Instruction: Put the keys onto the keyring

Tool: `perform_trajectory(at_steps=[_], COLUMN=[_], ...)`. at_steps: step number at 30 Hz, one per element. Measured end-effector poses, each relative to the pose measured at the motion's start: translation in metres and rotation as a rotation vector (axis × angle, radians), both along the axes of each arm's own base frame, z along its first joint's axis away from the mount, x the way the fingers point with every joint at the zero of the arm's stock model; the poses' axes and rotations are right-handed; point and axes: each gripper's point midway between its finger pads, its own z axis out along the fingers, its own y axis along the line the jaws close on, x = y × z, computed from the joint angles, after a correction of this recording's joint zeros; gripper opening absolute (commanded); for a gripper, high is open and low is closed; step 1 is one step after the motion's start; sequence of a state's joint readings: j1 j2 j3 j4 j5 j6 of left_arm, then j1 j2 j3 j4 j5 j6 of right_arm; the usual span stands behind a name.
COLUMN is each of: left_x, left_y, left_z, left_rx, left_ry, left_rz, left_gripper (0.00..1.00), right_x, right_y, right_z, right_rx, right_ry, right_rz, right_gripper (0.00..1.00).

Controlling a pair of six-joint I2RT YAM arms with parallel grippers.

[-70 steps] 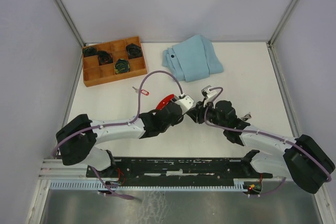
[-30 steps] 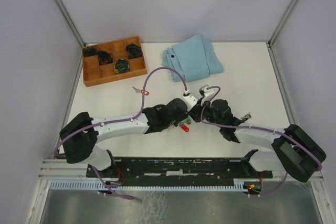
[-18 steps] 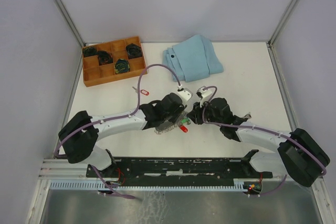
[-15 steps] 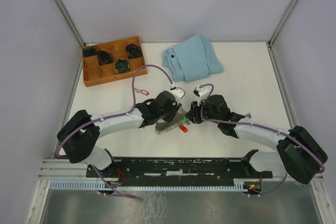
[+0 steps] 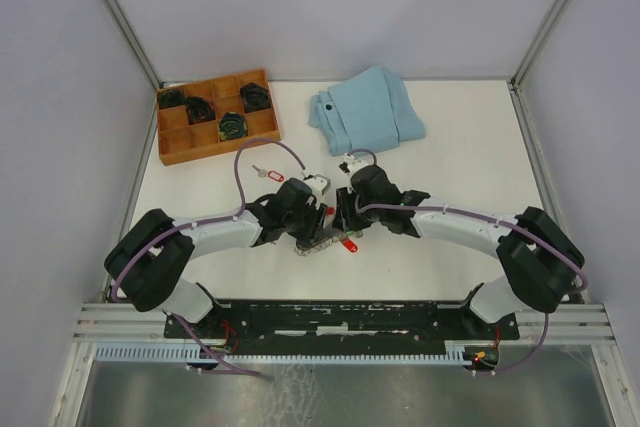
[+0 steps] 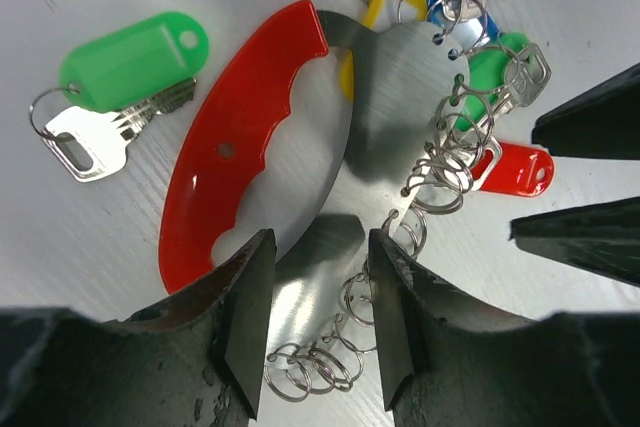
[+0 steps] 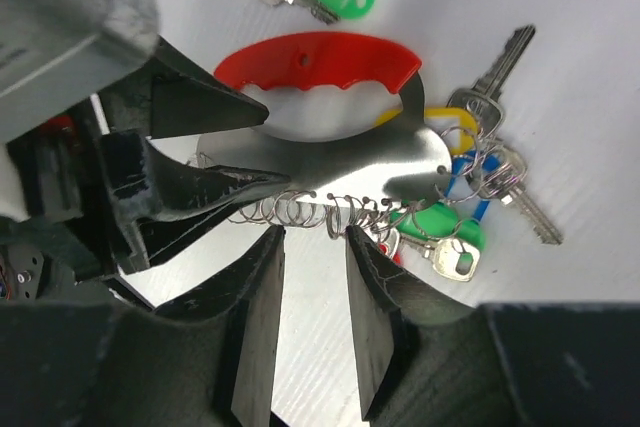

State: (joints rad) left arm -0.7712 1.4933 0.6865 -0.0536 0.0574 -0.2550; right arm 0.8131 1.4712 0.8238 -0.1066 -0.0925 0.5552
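While the red-handled keyring lies flat on the counter, the left tool and right tool hover over it, jaws parted, holding nothing.

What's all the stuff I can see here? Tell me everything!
wooden tray: one, brown, far left, dark items inside.
cloth: one, light blue, folded, far side.
keyring: one, red handle, silver plate and loops, table middle.
tagged keys: several, yellow, blue, green, red tags, bunched at the loops' end.
green-tagged key: one, loose beside the red handle.
red-tagged key: one, loose between tray and keyring.
left gripper: one, black, open over keyring.
right gripper: one, black, open, opposite.
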Motion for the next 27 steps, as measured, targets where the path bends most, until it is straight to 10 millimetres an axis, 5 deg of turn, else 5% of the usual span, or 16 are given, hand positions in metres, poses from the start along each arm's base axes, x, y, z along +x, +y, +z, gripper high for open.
perform_trajectory(at_steps=[12, 27], left_x=[-0.013, -0.026], left_y=[-0.013, -0.030], left_z=[-0.003, -0.002], left_rx=[-0.103, -0.174], left_ry=[0.065, 0.114], left_rz=[-0.004, -0.027], left_gripper=[0.48, 0.47], right_x=[-0.010, 0.004], right_y=[-0.010, -0.020], right_z=[-0.046, -0.037], right_rx=[-0.181, -0.261], right_ry=[0.140, 0.073], right_rz=[-0.105, -0.123], right_gripper=[0.36, 0.28])
